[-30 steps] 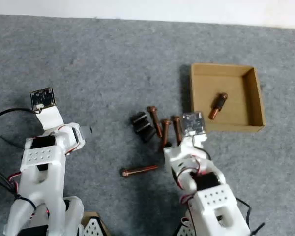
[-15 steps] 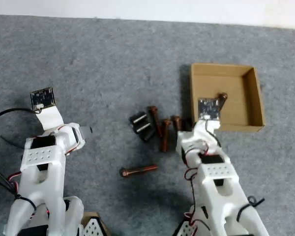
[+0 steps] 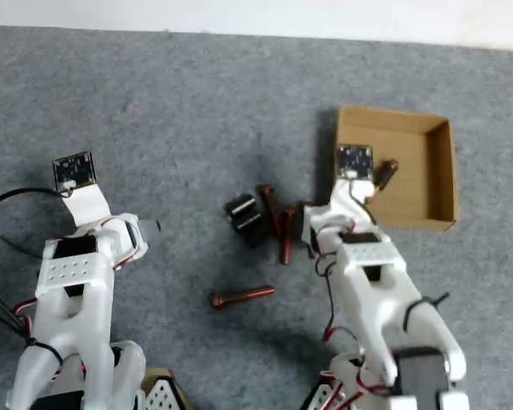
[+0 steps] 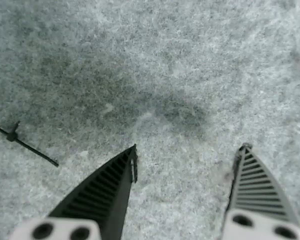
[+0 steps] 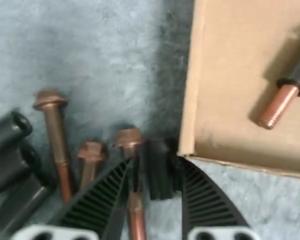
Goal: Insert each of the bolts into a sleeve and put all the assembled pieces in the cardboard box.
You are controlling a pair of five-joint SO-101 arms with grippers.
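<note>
— What has the right gripper [image 5: 157, 161] got?

— Nothing yet. The jaws are drawn in narrow with one finger on each side of a black sleeve, but it is not gripped. It sits just outside the cardboard box [image 5: 225, 115], at the box's near left corner.

— And the left gripper [image 4: 189, 149]?

— Spread wide with nothing between its fingers, above the grey desk [image 3: 154, 102] in the left half.

— Where is everything else?

— The box is on the right half of the desk, toward the far edge, and one assembled piece [image 3: 380, 181] lies inside it. Three bolts [image 3: 287, 231] lie side by side mid-desk, between the box and the loose sleeves [image 3: 246, 218]. A fourth bolt [image 3: 242, 296] lies alone, nearer the arms' bases.
</note>
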